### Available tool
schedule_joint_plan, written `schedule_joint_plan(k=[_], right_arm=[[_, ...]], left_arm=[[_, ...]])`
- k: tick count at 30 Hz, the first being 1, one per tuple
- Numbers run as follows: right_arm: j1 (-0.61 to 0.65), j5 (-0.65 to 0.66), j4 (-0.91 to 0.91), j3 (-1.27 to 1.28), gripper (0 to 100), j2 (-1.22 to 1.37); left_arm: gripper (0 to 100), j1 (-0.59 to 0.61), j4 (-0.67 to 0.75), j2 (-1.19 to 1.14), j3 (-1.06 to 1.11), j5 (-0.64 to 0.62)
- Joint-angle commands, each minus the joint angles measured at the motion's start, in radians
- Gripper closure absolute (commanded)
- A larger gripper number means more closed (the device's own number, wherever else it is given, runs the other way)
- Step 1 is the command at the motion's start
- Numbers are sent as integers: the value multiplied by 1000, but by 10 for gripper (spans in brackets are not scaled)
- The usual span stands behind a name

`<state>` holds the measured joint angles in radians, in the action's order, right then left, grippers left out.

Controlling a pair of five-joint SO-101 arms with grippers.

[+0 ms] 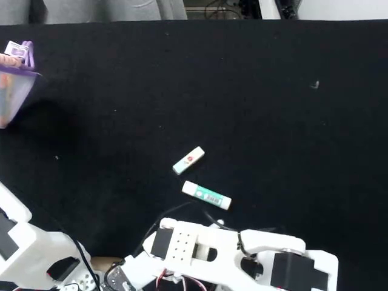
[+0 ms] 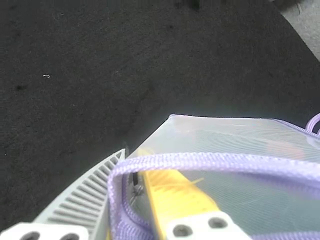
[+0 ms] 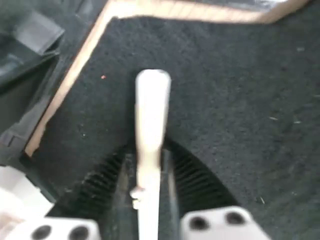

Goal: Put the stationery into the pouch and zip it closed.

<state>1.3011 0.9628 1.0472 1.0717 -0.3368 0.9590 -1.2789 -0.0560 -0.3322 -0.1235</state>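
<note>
From where I stand, the left end effector (image 2: 132, 172) has its grey ribbed jaw and its yellow jaw pressed together on the purple-trimmed rim of the pouch (image 2: 240, 145). It holds the pouch tilted above the desk (image 1: 273, 109), right out at the far left edge (image 1: 15, 91). There is something colourful inside the pouch. I can't tell whether its mouth is open.

The right end effector (image 3: 149, 150) is down by the near edge of the desk. Its dark jaws are pinching partway along a white stick (image 3: 151, 100), which is too blurred to name.

Farther out, two more white pieces lie near the middle of the desk, a short block (image 1: 188, 160) and a longer tube (image 1: 207, 195). They sit just beside each other and well apart from the pouch.

Here is what I'd worry about.
- **The stick:** it is gripped partway along its length. On the long carry across to the pouch it could swing or slide out.
- **The pouch:** it hangs from a single pinch on the trim. If the mouth sags shut or the fabric slips, the stick would hit the side and drop off the desk edge.
- **The two pieces:** they lie so close that jaws coming down on one may knock the other away.
</note>
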Motion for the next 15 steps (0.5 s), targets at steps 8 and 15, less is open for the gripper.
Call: schedule_joint_plan(k=[8,15], right_arm=[[8,5,195,-196,988,1],[-192,3,423,-506,988,1]], left_arm=[[972,-65,-41,-28,-12,18],[972,-165,-207,-28,-156,18]])
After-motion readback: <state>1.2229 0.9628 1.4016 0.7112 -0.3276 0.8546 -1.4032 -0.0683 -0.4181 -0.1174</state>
